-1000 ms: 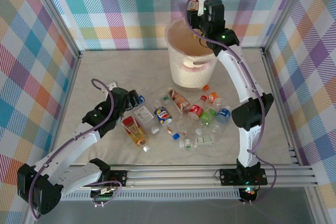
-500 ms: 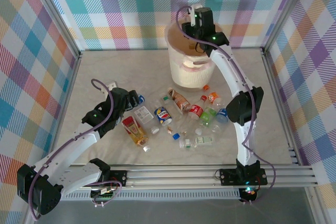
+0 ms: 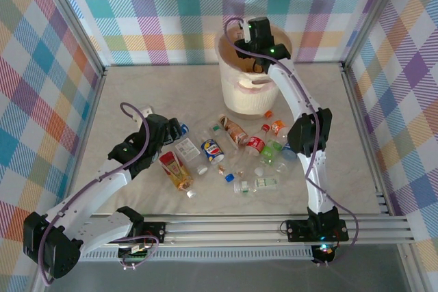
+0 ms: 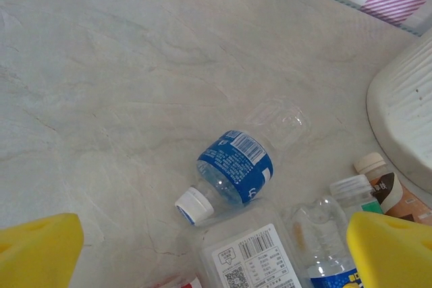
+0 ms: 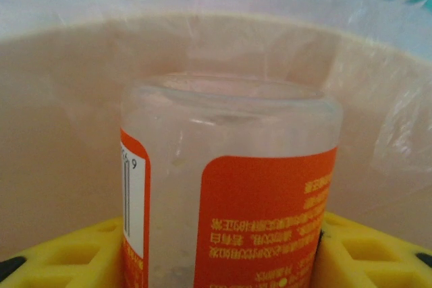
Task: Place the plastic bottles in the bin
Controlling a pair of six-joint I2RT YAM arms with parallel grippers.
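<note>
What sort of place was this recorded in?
Probably a lab robot test cell, not a home: aluminium frame, plaid walls, robot arms bolted to a rail beside a table of bottles.

Scattered bottles [image 3: 212, 150], orange-labelled bottle [image 5: 229, 187] over cream bin [image 3: 233, 104]

Bright, even diffuse light; shadows faint. Translucent bin [image 3: 239, 104] wall glows. Against the bin's inner wall, close-up orange-label bottle [image 5: 229, 187] looks soft, hazy. Left wrist view sharp.
</note>
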